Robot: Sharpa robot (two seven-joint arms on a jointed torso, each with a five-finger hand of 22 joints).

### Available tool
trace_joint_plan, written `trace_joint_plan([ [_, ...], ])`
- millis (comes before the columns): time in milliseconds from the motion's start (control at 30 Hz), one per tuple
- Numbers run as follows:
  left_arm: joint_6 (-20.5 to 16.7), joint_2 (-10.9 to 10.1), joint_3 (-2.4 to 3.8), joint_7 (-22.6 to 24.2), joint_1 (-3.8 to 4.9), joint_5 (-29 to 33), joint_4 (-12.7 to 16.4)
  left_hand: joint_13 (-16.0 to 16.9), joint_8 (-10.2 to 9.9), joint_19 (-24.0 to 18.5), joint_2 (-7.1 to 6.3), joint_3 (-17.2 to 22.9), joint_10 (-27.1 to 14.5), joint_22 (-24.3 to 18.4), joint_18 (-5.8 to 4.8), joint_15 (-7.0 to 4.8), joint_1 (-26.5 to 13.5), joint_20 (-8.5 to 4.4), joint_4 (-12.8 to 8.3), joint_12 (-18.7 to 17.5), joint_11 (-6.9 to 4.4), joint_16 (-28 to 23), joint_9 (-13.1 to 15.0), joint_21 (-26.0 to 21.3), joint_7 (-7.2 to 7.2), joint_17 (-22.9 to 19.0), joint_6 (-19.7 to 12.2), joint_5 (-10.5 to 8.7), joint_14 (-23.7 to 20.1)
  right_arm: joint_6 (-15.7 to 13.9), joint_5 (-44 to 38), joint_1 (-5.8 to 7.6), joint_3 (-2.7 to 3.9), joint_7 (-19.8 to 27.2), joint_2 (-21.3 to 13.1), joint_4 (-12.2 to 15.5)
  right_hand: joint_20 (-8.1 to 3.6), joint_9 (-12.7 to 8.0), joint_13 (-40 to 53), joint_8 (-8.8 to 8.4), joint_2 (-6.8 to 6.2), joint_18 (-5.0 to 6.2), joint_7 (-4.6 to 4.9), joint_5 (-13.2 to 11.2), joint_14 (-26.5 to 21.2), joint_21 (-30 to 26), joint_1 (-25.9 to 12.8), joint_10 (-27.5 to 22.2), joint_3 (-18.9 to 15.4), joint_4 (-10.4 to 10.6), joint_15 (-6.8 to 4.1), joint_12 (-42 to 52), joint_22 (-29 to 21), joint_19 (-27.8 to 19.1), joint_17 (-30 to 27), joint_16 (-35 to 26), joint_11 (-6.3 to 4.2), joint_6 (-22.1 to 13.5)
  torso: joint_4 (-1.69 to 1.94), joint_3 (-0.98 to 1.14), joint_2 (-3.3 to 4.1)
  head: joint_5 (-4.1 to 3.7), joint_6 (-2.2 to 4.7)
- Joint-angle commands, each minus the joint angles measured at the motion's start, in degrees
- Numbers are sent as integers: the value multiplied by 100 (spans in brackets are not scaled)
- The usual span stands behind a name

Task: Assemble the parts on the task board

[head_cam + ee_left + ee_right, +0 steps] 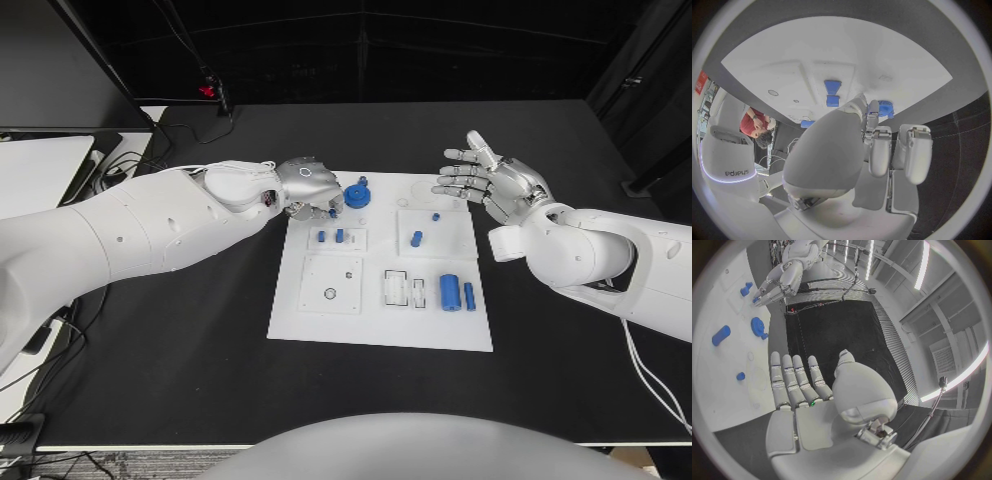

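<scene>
The left hand's [306, 186] fingers [879, 150] curl downward over the board's far left corner, their tips at a small blue part [333, 212] beside the gear; whether they actually pinch it I cannot tell. The right hand's [493, 180] fingers [795, 377] are extended sideways toward the left hand, thumb up, and hold nothing; it hovers off the board's far right corner, above the table.

The table [173, 380] is black and carries the board [378, 335], a white plate lying in its middle, long side running from near edge to far edge. On the board's near left part sits a white square tile [332, 285] with a small hole. A smaller white tile [340, 240] lies farther back on the left, with two short blue pegs [339, 236] standing on it, just on the near side of the left fingertips.

A round blue gear [358, 193] stands at the board's far edge, just to the right of the left hand and close to its fingertips. Near the right edge a blue cylinder [450, 291] lies, with a thinner blue pin [470, 296] just beside it on the edge side. A short blue peg [417, 238] sits at mid-board, and a tiny blue piece [434, 216] lies beyond it toward the far right corner, near the right hand but apart from it.
</scene>
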Motion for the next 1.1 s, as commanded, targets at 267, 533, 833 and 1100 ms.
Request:
trace_joint_plan([
  [267, 135, 58, -1, 58, -9, -12, -40, -2, 7, 618, 18, 44, 6, 1509, -38, -49, -64, -42, 3, -50, 1, 5, 0, 18, 26, 1510, -20, -10, 602, 73, 6, 8, 4, 42, 3, 17, -15, -9, -15, 38, 33, -83, 752, 29, -51, -41, 37, -30, -12, -5, -5, -24, -10, 20, -15, 35, 4, -43, 4, 2, 1, -23, -3],
  [533, 184, 78, -1, 66, -13, -10, -35, -2, 4, 618, 20, 46, 5, 1509, -38, -48, -70, -42, 5, -55, 4, 5, -1, 18, 29, 1510, -22, -10, 602, 83, 6, 8, 4, 44, 6, 22, -16, -9, -21, 40, 32, -84, 752, 32, -55, -43, 40, -32, -11, -6, -4, -24, -13, 20, -21, 37, 5, -43, 1, -1, 0, -32, -4],
  [833, 241, 79, -1, 150, -14, -9, -38, -1, 3, 618, 29, 54, 15, 1509, -38, -43, -84, -43, 5, -62, 7, 5, -2, 18, 32, 1510, -17, -10, 602, 75, 5, 8, 4, 46, 1, 18, -16, -9, -21, 40, 32, -84, 752, 32, -55, -43, 40, -32, -11, -6, -4, -24, -13, 20, -21, 37, 5, -43, 2, -3, -1, -54, -3],
  [1100, 292, 89, -1, 175, -16, -8, -58, 0, 2, 618, 26, 55, 17, 1509, -38, -40, -86, -43, 3, -64, 7, 5, -3, 18, 32, 1510, -17, -11, 602, 71, 5, 8, 4, 48, -4, 22, -16, -8, -32, 43, 35, -85, 756, 40, -62, -47, 47, -35, -7, -8, -3, -23, -19, 21, -34, 44, 5, -40, 3, 2, -1, -56, -9],
])
